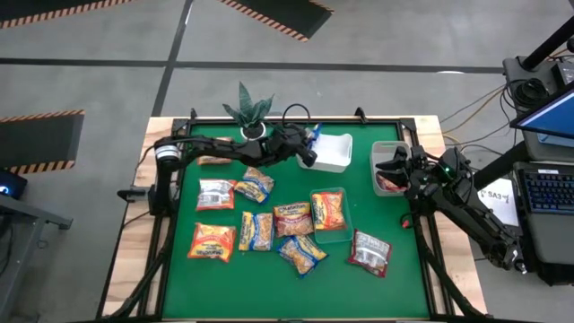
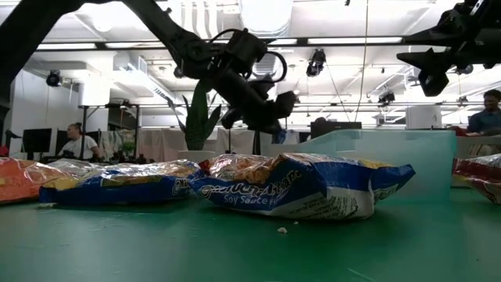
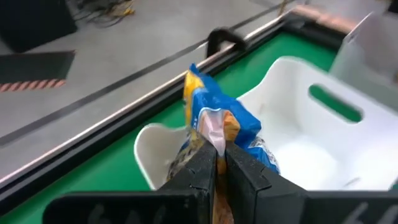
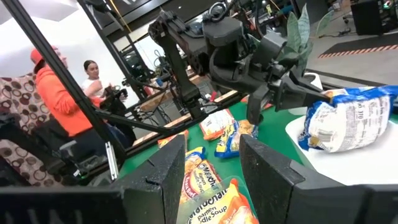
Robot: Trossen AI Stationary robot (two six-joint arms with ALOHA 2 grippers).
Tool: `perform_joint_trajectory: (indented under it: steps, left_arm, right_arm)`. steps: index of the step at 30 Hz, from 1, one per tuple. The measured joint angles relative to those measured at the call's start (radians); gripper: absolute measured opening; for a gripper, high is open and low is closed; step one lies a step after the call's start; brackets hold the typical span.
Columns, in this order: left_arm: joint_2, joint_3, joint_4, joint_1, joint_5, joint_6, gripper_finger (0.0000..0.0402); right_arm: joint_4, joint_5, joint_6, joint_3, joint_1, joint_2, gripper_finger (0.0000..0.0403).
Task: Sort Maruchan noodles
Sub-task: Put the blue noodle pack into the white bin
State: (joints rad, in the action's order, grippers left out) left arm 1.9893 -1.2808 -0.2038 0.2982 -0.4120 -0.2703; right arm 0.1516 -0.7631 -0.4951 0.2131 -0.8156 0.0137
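My left gripper (image 1: 309,151) is shut on a yellow-and-blue noodle packet (image 3: 217,118), raised over the near-left rim of the white tub (image 1: 334,152). The right wrist view shows that packet (image 4: 348,118) hanging above the tub. My right gripper (image 1: 395,166) is open and touches nothing; it hovers over the grey bin (image 1: 387,148), where a dark red packet (image 1: 387,183) lies. Several more packets lie flat on the green mat, among them an orange one (image 1: 212,242), a yellow-and-blue one (image 1: 256,231) and a red-and-silver one (image 1: 370,252). My left gripper pinches the yellow-and-blue packet between its two fingers at one crimped end (image 3: 214,132). The fingers (image 4: 292,87) come from the table's left, slanting a little downward. The packet is lifted clear and sticks out beyond the fingertips over the white tub.
A clear tray (image 1: 343,231) near the mat's middle holds an orange packet (image 1: 327,209). A potted plant (image 1: 249,112) stands at the far edge behind the left arm. People sit in the room beyond the table (image 4: 53,93). A laptop (image 1: 547,179) sits right of the table.
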Motion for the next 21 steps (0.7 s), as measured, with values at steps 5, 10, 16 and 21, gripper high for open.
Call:
perform_joint_trajectory:
  steps: [5,10,16,21]
  left_arm:
    - [-0.028,0.0,0.103,-0.001,-0.022,-0.026,0.0011]
    - [-0.04,0.0,0.165,-0.002,-0.024,-0.048,0.0011]
    - [-0.053,0.0,0.212,-0.002,-0.024,-0.09,0.0022]
    - [-0.08,0.0,0.307,-0.002,-0.024,-0.106,0.0055]
  right_arm:
    - [0.0,0.0,-0.002,0.0,0.0,0.0,0.0141]
    - [0.0,0.0,-0.003,0.0,0.0,0.0,0.0141]
    - [0.002,0.0,-0.003,0.0,0.0,0.0,0.0141]
    - [0.008,0.0,-0.003,0.0,0.0,0.0,0.0141]
